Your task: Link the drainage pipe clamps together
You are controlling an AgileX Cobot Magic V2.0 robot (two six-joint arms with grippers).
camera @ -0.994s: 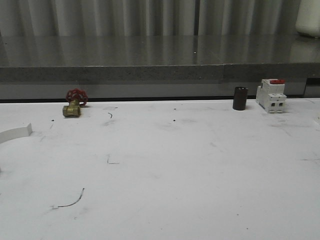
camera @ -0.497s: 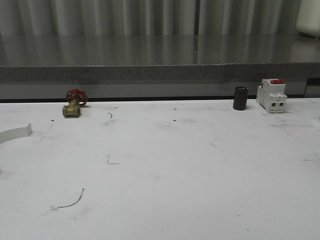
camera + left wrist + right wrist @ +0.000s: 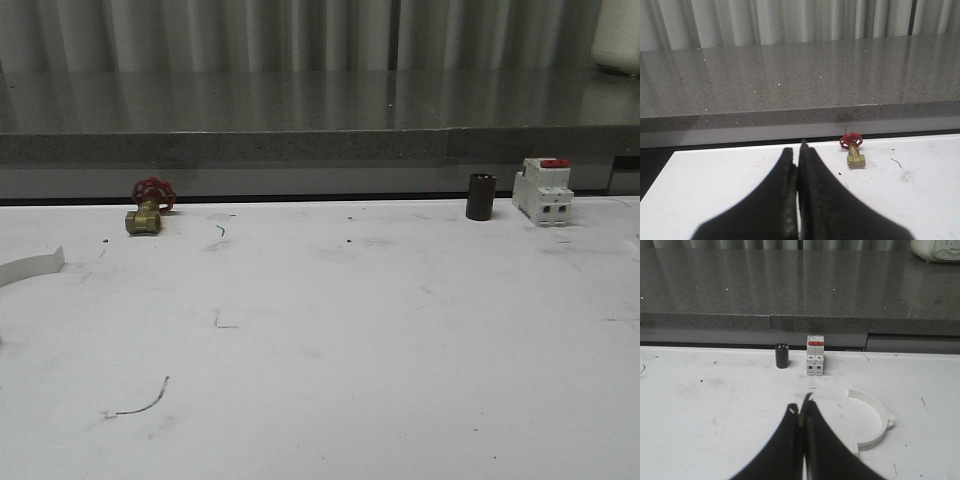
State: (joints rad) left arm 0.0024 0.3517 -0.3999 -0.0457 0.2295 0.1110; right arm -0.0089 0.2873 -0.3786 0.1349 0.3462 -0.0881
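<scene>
Table [image 3: 330,340], white and scuffed, with dark scratch marks on its surface; grey stone ledge [image 3: 300,120] running along its far side below a corrugated wall. Item one, drainage pipe clamp [image 3: 872,422]: white half-ring band lying flat on the table ahead of my right gripper [image 3: 802,412], open side facing the middle of the table, small tab on its outer curve, flat flange at its near end; untouched by my fingers. Item two, second clamp [image 3: 32,268]: only one white end visible at the left edge of the front view, resting on the table, well apart from item one. Item three, brass valve [image 3: 146,210] with red handwheel, near the far edge on the left, ahead of my left gripper [image 3: 799,162]. Item four, dark cylinder [image 3: 480,196], upright at the far edge on the right; item five, white breaker block [image 3: 543,190] with red top, just beside it. My left gripper: fingers pressed together, holding nothing; my right gripper: fingers likewise closed on nothing, tips clear of the clamp.
</scene>
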